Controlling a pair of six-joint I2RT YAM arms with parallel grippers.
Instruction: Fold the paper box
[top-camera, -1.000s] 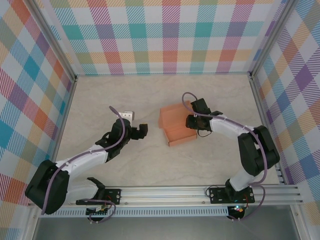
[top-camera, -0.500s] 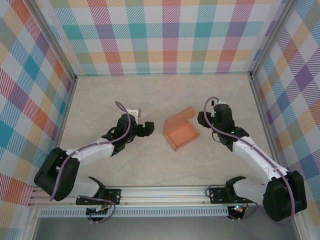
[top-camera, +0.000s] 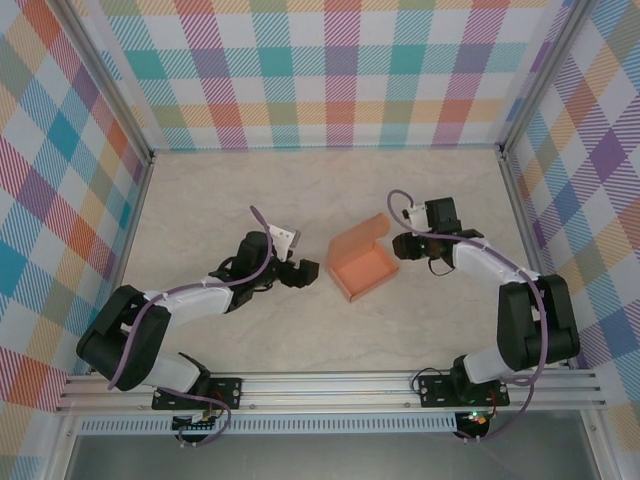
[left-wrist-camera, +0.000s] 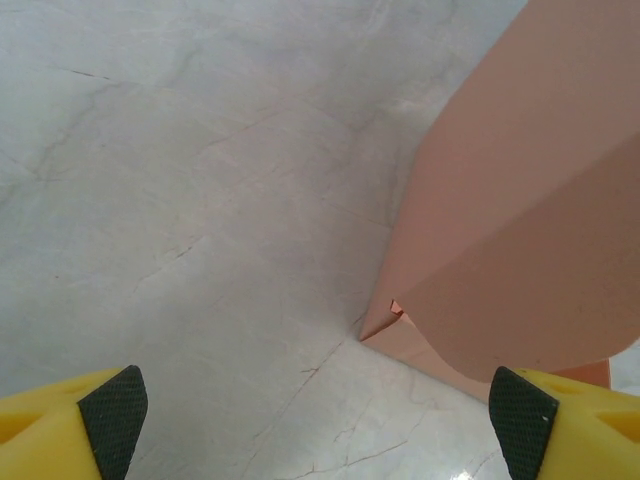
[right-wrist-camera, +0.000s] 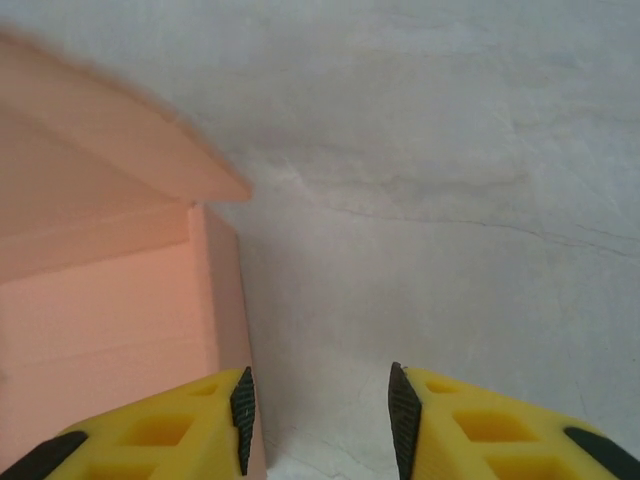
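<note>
The paper box (top-camera: 365, 270) is a shallow salmon-orange tray at mid-table, its lid flap standing up along the far side. My left gripper (top-camera: 303, 274) sits just left of the box, wide open, with bare table between its pads. In the left wrist view the left gripper (left-wrist-camera: 318, 420) faces a near corner of the box (left-wrist-camera: 520, 200). My right gripper (top-camera: 403, 246) is at the box's right side, partly open and holding nothing. In the right wrist view the right gripper (right-wrist-camera: 322, 420) has its left pad beside the box wall (right-wrist-camera: 100, 320).
The pale marble table (top-camera: 220, 200) is fenced by checked walls (top-camera: 340, 70) on three sides. An aluminium rail (top-camera: 330, 385) runs along the near edge with both arm bases on it. Free room lies behind and in front of the box.
The right gripper let go of the box, drew off to the right, then came back to its right side. The left gripper moved right, close to the box. The lid flap now stands up.
</note>
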